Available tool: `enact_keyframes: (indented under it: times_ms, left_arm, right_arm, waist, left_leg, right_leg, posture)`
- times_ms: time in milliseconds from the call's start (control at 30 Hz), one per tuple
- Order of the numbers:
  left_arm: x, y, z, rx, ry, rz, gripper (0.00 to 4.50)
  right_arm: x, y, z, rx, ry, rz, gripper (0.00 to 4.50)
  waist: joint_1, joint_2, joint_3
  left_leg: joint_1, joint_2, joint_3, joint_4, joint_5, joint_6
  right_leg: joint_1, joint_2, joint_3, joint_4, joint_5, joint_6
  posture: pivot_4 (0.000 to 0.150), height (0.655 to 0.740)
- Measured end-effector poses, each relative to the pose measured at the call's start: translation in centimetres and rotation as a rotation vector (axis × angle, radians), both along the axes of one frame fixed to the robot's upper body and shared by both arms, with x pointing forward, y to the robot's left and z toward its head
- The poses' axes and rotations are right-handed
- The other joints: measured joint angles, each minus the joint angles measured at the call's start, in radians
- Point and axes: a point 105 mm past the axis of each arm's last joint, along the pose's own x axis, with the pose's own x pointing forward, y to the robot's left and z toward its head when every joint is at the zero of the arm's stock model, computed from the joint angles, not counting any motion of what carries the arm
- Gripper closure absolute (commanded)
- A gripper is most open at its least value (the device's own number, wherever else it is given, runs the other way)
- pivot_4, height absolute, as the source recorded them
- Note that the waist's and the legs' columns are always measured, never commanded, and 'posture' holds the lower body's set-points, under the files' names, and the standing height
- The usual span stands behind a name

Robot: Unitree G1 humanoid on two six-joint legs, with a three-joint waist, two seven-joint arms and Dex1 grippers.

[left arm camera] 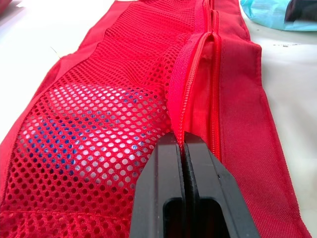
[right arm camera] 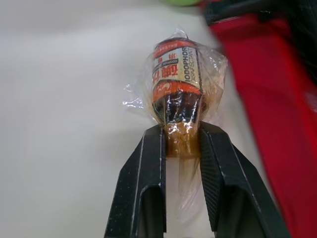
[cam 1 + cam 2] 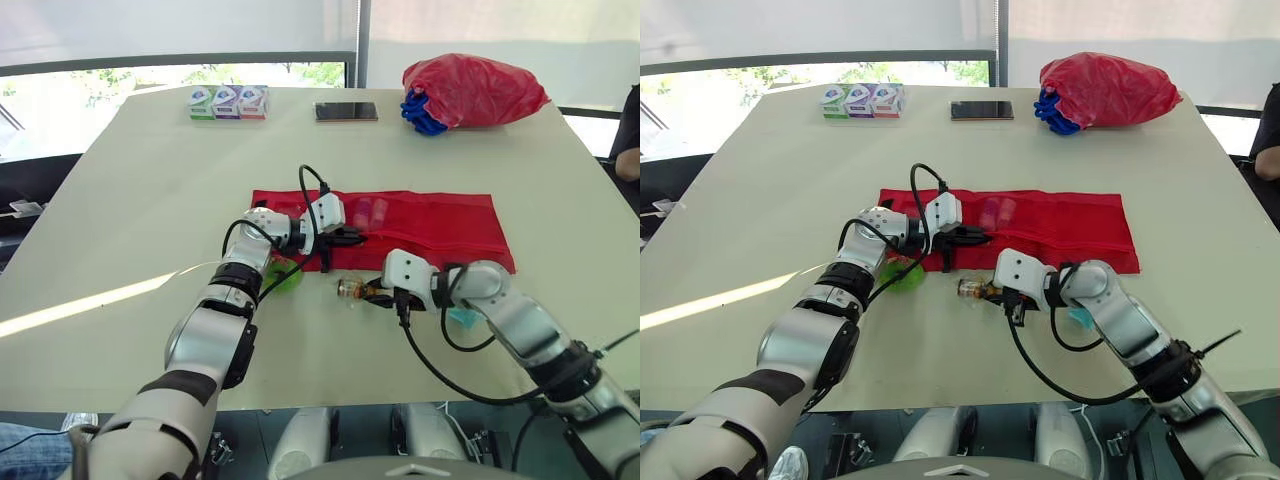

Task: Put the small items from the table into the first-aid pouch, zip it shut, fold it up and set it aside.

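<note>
The red first-aid pouch (image 3: 430,225) lies unfolded across the middle of the table. My left gripper (image 3: 352,238) is at its left part, shut on the zipper edge (image 1: 190,99) of a mesh pocket. Pale and blue items (image 1: 94,144) show through the mesh. My right gripper (image 3: 372,293) is in front of the pouch, low over the table, shut on the end of a small brown iodophor bottle (image 2: 176,84) in clear wrap. A green item (image 3: 287,275) lies under my left forearm. A teal packet (image 3: 465,318) lies beside my right arm.
At the table's far side stand three small tissue packs (image 3: 227,102), a dark phone (image 3: 346,111) and a red bag (image 3: 472,90) with something blue (image 3: 420,115) under it. A person's arm (image 3: 630,150) shows at the right edge.
</note>
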Motion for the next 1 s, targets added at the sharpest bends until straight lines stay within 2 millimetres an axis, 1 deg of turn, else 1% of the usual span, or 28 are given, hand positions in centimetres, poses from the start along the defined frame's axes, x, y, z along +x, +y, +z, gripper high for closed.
enact_keyframes:
  times_ms: [100,133,200,267,400,567,600,667,833,900,967,1000]
  left_arm:
    - [0.0,-0.1,0.0,-0.002,0.002,-0.003,4.50]
    - [-0.1,-0.1,0.0,-0.004,0.003,-0.003,4.50]
    - [-0.1,0.0,-0.1,-0.010,0.006,-0.001,4.50]
    - [-0.3,-0.2,-0.2,-0.021,0.009,-0.004,4.50]
    - [-0.5,-0.4,-0.3,-0.042,0.015,-0.003,4.50]
    - [-1.0,-1.0,-0.2,-0.072,0.012,-0.027,4.50]
    - [-1.4,-1.4,-0.3,-0.088,0.020,-0.043,4.50]
    - [-1.5,-1.5,-0.3,-0.092,0.024,-0.045,4.50]
    - [-1.9,-1.7,-0.5,-0.095,0.031,-0.053,4.50]
    - [-1.9,-1.8,-0.6,-0.095,0.028,-0.055,4.50]
    - [-2.1,-1.8,-0.8,-0.093,0.033,-0.058,4.50]
    - [-2.1,-1.8,-0.8,-0.092,0.033,-0.058,4.50]
  right_arm:
    - [0.5,-2.0,0.2,-0.005,0.041,-0.173,4.12]
    - [0.8,-3.0,0.1,-0.004,0.068,-0.259,4.12]
    - [1.1,-3.9,-0.1,0.004,0.110,-0.352,4.12]
    - [1.0,-4.4,-0.4,-0.017,0.140,-0.398,4.12]
    - [1.0,-4.2,-0.4,-0.001,0.176,-0.467,4.12]
    - [2.0,-3.6,0.0,0.063,0.210,-0.582,4.12]
    - [2.7,-3.8,0.2,0.086,0.223,-0.646,4.12]
    - [2.7,-3.7,0.2,0.095,0.229,-0.658,4.12]
    - [3.7,-3.9,0.2,0.213,0.296,-0.802,4.12]
    - [3.9,-3.7,0.4,0.254,0.307,-0.838,4.12]
    - [4.3,-2.9,0.4,0.287,0.324,-0.863,4.12]
    - [4.4,-2.9,0.5,0.289,0.322,-0.866,4.12]
  waist:
    - [0.000,0.000,0.000]
    - [0.000,0.000,0.000]
    - [0.000,0.000,0.000]
    - [0.000,0.000,0.000]
    - [0.000,0.000,0.000]
    - [0.001,0.000,-0.001]
    - [0.002,0.000,-0.001]
    - [0.002,0.001,-0.001]
    - [-0.001,0.001,-0.001]
    - [-0.002,0.001,-0.001]
    - [-0.003,0.002,-0.001]
    - [-0.003,0.002,-0.001]
  left_leg:
    - [0.000,0.000,0.000,0.000,0.000,0.000]
    - [0.000,0.000,0.000,0.000,0.000,0.000]
    - [0.000,0.000,0.000,0.000,0.000,0.000]
    - [0.000,0.000,0.000,0.000,0.000,0.000]
    - [0.000,0.000,0.000,0.000,0.000,0.000]
    - [0.000,0.000,0.000,0.000,0.000,0.000]
    - [0.000,-0.001,0.000,0.000,0.000,0.000]
    - [0.000,-0.001,0.000,0.000,0.000,0.000]
    - [0.000,-0.001,0.000,-0.001,0.000,0.000]
    - [0.000,-0.001,0.000,-0.001,0.000,0.000]
    - [0.000,-0.001,0.001,-0.001,0.000,0.000]
    - [0.000,-0.001,0.001,-0.001,0.000,0.000]
  right_leg:
    - [0.000,0.000,0.000,0.000,0.000,0.000]
    - [0.000,0.000,0.000,0.000,0.000,0.000]
    - [0.000,0.000,0.000,0.000,0.000,0.000]
    - [-0.001,0.000,0.001,0.000,0.000,0.000]
    - [0.000,0.000,0.001,0.001,0.000,0.000]
    - [-0.001,-0.001,0.001,0.001,0.000,0.000]
    - [-0.001,-0.001,0.001,0.001,0.000,0.000]
    - [-0.001,-0.001,0.001,0.001,0.000,0.000]
    - [-0.001,-0.001,0.002,0.002,0.000,0.000]
    - [-0.002,-0.001,0.002,0.002,0.000,0.000]
    - [-0.002,-0.001,0.002,0.002,0.000,0.000]
    - [-0.002,-0.001,0.002,0.002,0.000,0.000]
  posture:
    - [0.150,0.7400]
    - [0.150,0.7400]
    - [0.150,0.7400]
    - [0.150,0.7400]
    - [0.150,0.7400]
    - [0.150,0.7400]
    - [0.150,0.7400]
    - [0.150,0.7400]
    - [0.150,0.7400]
    - [0.150,0.7400]
    - [0.150,0.7400]
    - [0.150,0.7400]
